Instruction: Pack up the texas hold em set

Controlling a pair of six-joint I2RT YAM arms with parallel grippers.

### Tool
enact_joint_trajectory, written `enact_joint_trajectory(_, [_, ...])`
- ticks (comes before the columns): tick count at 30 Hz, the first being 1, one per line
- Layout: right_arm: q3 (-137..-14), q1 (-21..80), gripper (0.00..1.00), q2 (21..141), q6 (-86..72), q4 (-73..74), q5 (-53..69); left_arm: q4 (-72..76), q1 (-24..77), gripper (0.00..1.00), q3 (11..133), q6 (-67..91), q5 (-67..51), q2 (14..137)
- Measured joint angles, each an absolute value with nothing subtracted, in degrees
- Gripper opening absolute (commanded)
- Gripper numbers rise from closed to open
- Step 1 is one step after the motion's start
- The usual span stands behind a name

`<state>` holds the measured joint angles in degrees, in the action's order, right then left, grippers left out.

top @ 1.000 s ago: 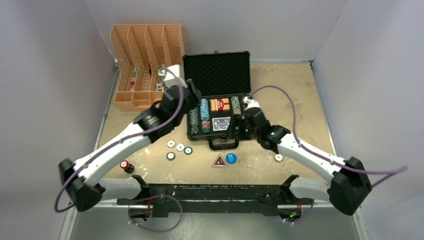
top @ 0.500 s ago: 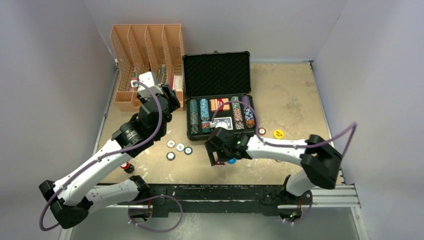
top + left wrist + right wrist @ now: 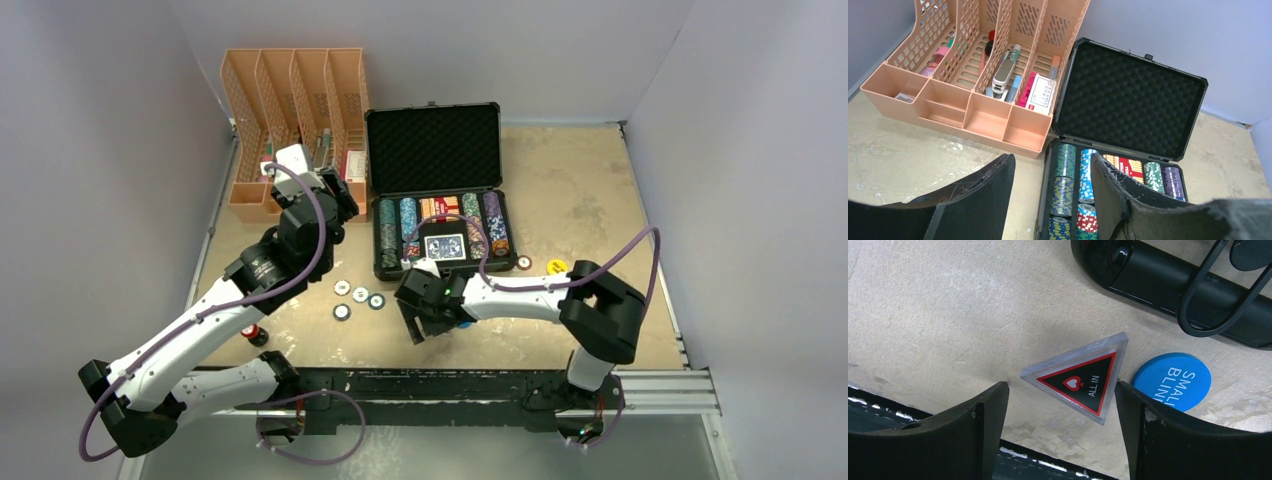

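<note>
1. We see the black case lying open at 12 o'clock on the table, with its lid up.
2. Rows of poker chips sit inside it, with a red card deck and a blue card deck.
3. Four loose chips lie on the table at 8 o'clock from the case.
4. A yellow disc lies at 4 o'clock from the case.
5. Our right claw is at 6 o'clock from the case. It is wide open, with one finger on each side of the ALL IN triangle, not squeezing it.
6. The blue disc lies just beside the triangle, at its 3 o'clock.
7. Our left claw is up in the air at 9 o'clock from the case. It is open and holds nothing.
</note>
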<state>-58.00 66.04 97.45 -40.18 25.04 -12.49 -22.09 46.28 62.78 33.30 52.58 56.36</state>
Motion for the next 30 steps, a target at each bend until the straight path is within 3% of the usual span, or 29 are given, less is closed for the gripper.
enact_joint_trajectory(5, [-59.0, 66.0, 0.82, 98.3, -41.5, 26.1, -12.8, -22.2, 46.3, 0.57, 62.5, 33.3, 52.8, 56.4])
enact_joint_trajectory(22, [-61.7, 66.0, 0.63, 100.9, -43.6, 27.9, -15.4, -22.5, 46.3, 0.56, 61.9, 33.3, 53.6, 57.4])
enact_joint_trajectory(30, [-58.8, 66.0, 0.62, 96.2, -40.5, 23.1, -15.9, -22.8, 46.3, 0.56, 61.9, 33.5, 55.4, 57.5])
